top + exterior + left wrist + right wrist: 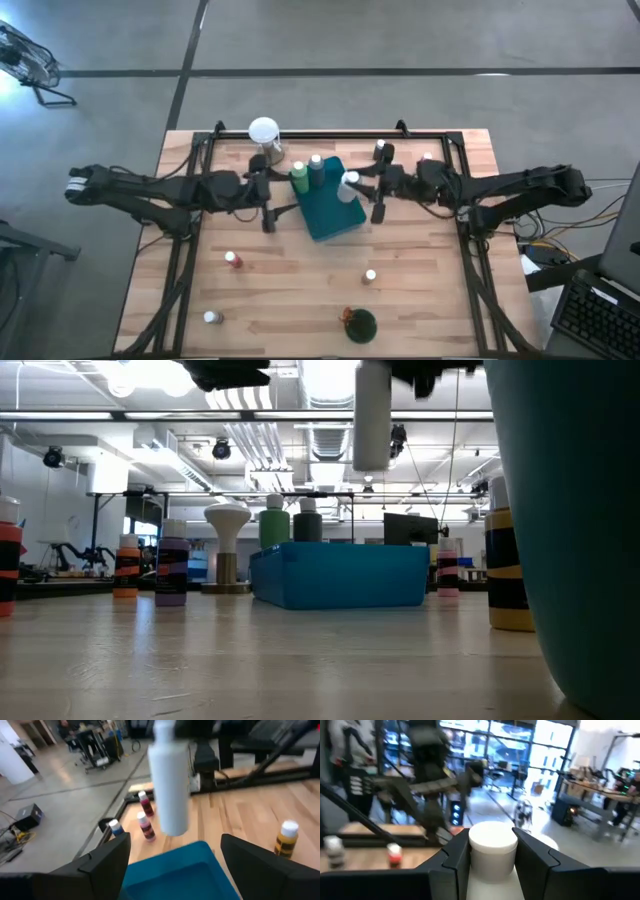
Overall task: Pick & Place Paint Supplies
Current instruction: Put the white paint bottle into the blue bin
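From above, two dark arms meet over a wooden table (420,300). A teal tray (325,215) lies at its centre with a green and a dark grey bottle at its far end. The right gripper (362,186) holds a white bottle (350,186) over the tray's right edge. The left gripper (268,200) hovers just left of the tray, holding nothing. Small bottles stand scattered on the near half of the table, and a white globe (263,131) stands far of the tray. From table height, the white bottle (372,415) hangs upright in the air above the tray (340,575), well clear of it. From the left wrist, that arm's fingers (107,862) stand wide apart and empty, with the white bottle (169,777) hanging beyond them over the tray (175,872). From the right wrist, the two fingers (455,855) clamp the white bottle (492,847) just below its cap. The step in hand appears to be a handover: the bottle has just passed from the left gripper to the right. The next move likely calls for drawing it away to the right, clear of the left gripper.
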`<act>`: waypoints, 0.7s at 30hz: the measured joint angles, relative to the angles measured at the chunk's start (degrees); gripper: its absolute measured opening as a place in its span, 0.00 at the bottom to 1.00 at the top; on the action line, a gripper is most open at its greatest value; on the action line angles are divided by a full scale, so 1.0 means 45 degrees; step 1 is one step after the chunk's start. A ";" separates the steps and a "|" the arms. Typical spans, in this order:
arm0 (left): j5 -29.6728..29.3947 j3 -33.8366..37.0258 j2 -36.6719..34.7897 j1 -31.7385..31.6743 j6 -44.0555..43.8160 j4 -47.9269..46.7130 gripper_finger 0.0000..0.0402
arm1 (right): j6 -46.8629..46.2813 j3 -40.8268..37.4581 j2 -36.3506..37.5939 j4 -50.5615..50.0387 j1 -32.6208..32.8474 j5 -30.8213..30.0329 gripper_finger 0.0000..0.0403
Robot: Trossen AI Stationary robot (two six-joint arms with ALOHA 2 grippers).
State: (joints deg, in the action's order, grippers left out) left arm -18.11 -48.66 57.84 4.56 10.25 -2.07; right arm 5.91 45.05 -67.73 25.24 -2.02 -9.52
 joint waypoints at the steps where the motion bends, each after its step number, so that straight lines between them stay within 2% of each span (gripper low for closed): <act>1: -0.0043 0.0291 -0.0236 -0.0010 -0.0043 0.0323 0.78 | 0.0016 -0.0295 0.0006 0.0167 -0.0471 0.0365 0.29; 4: -0.0256 0.0931 -0.0827 -0.0015 -0.0055 0.0890 0.78 | -0.0076 -0.0894 -0.0225 0.0717 -0.1880 0.2240 0.29; 7: -0.0470 0.1313 -0.1227 -0.0015 -0.0087 0.0901 0.78 | -0.0517 -0.1317 -0.0406 0.1759 -0.3191 0.3297 0.29; 11: -0.0767 0.1755 -0.1625 -0.0015 -0.0051 0.1424 0.78 | -0.1140 -0.1945 -0.1032 0.3838 -0.4685 0.5474 0.29; 15: -0.0918 0.2103 -0.1710 -0.0015 0.0048 0.1833 0.78 | -0.1220 -0.1966 -0.1907 0.4294 -0.5525 0.6322 0.29; 19: -0.1027 0.2365 -0.1700 -0.0015 0.0222 0.2192 0.78 | -0.1253 -0.1577 -0.3396 0.4564 -0.6128 0.7759 0.29; 21: -0.1097 0.2456 -0.1700 -0.0015 0.0324 0.2242 0.78 | -0.1199 -0.1176 -0.3935 0.4802 -0.6382 0.7945 0.29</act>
State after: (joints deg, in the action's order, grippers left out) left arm -23.05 -37.61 50.19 4.49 11.71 8.02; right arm 0.51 39.76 -85.44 46.86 -30.74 26.23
